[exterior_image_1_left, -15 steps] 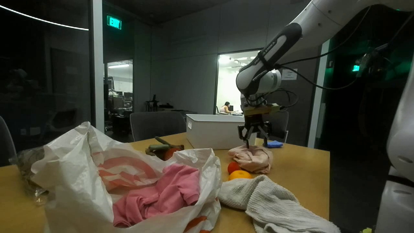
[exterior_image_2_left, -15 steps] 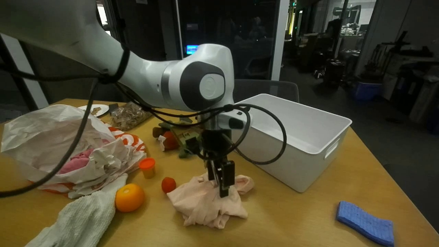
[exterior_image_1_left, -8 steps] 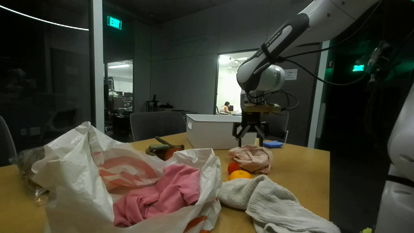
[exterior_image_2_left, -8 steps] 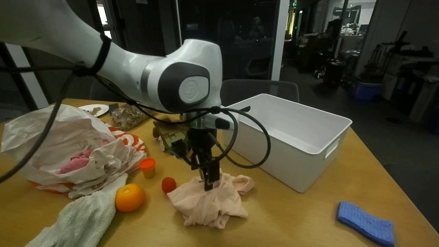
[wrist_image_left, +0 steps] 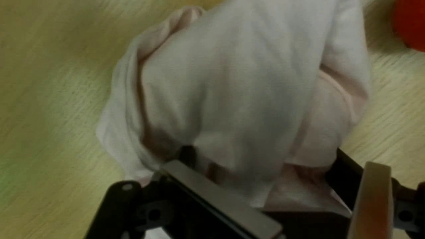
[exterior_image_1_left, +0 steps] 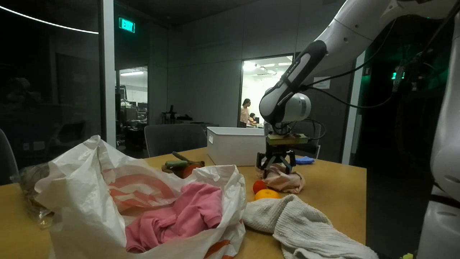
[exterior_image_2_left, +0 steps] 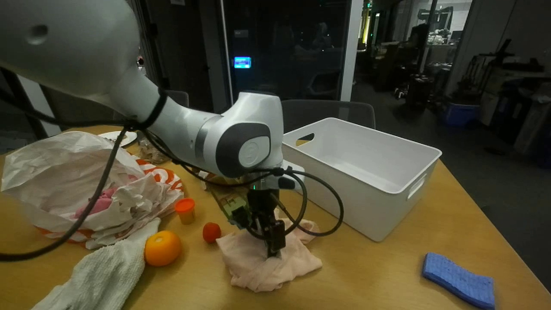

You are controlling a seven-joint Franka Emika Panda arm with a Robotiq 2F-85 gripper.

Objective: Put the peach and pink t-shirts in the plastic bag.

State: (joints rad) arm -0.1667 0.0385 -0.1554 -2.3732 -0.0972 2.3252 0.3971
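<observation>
In an exterior view, the plastic bag point(exterior_image_1_left: 79, 187) stands open on the left of the worktop point(exterior_image_1_left: 337, 198) with the pink t-shirt point(exterior_image_1_left: 179, 217) in its mouth; both unchanged from half a second ago. The white bin point(exterior_image_1_left: 233, 149) keeps its place by the far edge, and in the doorway point(exterior_image_1_left: 259, 82) beyond, a standing person point(exterior_image_1_left: 245, 113) has appeared. Next along, the gripper point(exterior_image_1_left: 277, 174) has come down from above the peach t-shirt point(exterior_image_1_left: 286, 182) into its folds, fingers spread with cloth between them, as the wrist view shows. That shirt lies well in from the right corner, just beyond the orange point(exterior_image_1_left: 267, 194); in both exterior views its folds and outline have shifted slightly. Farther right, the blue sponge point(exterior_image_1_left: 304, 160) by the far edge and the pale towel point(exterior_image_1_left: 309, 226) reaching the right edge are unmoved.
</observation>
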